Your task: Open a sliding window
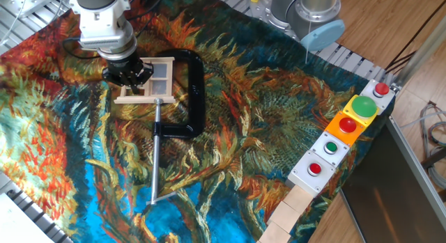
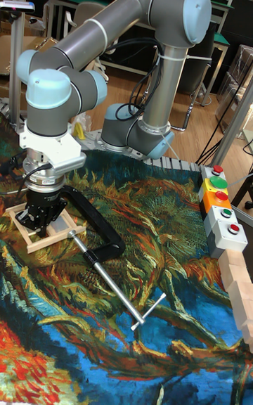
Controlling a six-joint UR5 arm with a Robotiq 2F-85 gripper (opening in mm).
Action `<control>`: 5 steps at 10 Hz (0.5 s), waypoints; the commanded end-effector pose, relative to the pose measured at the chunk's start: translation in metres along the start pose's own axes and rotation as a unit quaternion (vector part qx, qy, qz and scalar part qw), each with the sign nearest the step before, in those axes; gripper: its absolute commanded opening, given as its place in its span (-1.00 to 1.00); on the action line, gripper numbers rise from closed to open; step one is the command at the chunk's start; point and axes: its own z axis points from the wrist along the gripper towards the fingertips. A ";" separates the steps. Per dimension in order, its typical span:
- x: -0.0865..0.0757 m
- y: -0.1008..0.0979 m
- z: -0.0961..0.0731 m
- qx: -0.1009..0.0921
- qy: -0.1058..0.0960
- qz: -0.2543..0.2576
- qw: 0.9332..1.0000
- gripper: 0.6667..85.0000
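Gripper (image 1: 127, 76) down on sliding window (image 1: 152, 83), seemingly touching.

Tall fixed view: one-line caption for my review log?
UR5 end effector pressed down on the sliding window, which a black C-clamp holds on the painted cloth.

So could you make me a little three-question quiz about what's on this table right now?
1. True or false: the end effector is down on the sliding window.
2. What holds the window frame in place? A) the black C-clamp B) a stack of books C) a strip of tape
3. Fill in: on the button box at the table's edge, the largest button is ____.

Key
1. True; it sits over the frame's left part, with its fingers shut.
2. A
3. green
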 end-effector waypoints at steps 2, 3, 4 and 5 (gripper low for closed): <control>0.003 0.007 -0.002 -0.016 0.001 0.015 1.000 -0.98; 0.004 0.009 -0.003 -0.019 0.000 0.015 1.000 -0.98; 0.006 0.010 -0.003 -0.020 0.000 0.015 1.000 -0.98; 0.008 0.011 -0.003 -0.020 0.000 0.015 1.000 -0.98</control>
